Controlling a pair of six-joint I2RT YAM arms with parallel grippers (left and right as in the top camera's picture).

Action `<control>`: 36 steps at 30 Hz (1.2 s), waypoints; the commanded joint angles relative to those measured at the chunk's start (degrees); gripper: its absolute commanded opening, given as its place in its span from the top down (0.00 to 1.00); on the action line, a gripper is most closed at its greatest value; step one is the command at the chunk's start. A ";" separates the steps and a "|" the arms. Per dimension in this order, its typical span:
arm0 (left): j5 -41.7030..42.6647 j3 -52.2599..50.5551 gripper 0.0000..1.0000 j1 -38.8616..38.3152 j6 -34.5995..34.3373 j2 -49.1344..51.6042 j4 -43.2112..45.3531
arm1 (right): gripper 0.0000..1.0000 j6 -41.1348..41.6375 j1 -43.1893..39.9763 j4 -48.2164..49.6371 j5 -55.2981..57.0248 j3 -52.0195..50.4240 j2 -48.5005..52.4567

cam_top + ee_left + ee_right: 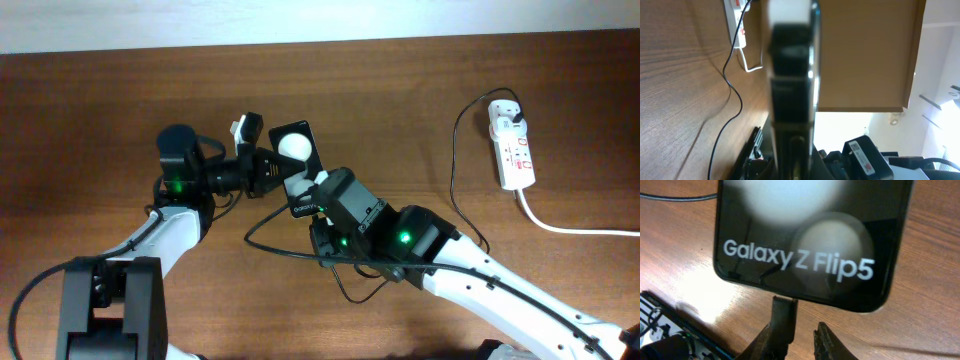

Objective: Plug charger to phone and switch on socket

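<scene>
Item 1, the phone (298, 160): black, glossy, two round white reflections on its screen, left of the tabletop (100, 110) centre. From the right wrist we read "Galaxy Z Flip5" on it (810, 240).

Item 2, left hand (272, 165): closed on the phone's side edge. Its own camera sees the phone (792, 85) edge-on and blurred.

Item 3, right hand (318, 205): at the phone's lower end, fingers (830, 340) a narrow gap apart. A dark rectangular piece by one finger touches the phone's bottom edge. This hand is not gripping the phone.

Item 4, the charger (455, 170): thin black cable, white plug seated in the socket, running down and left to loop beneath the right hand.

Item 5, the socket (513, 150): white strip at the far right, well apart from the phone, with a thick white cord (560, 225) leaving its near end
</scene>
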 commanded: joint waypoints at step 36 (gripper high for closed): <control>-16.31 0.74 1.00 -4.59 18.23 -0.07 -7.15 | 0.01 -0.07 -1.14 -1.79 10.71 1.46 -15.15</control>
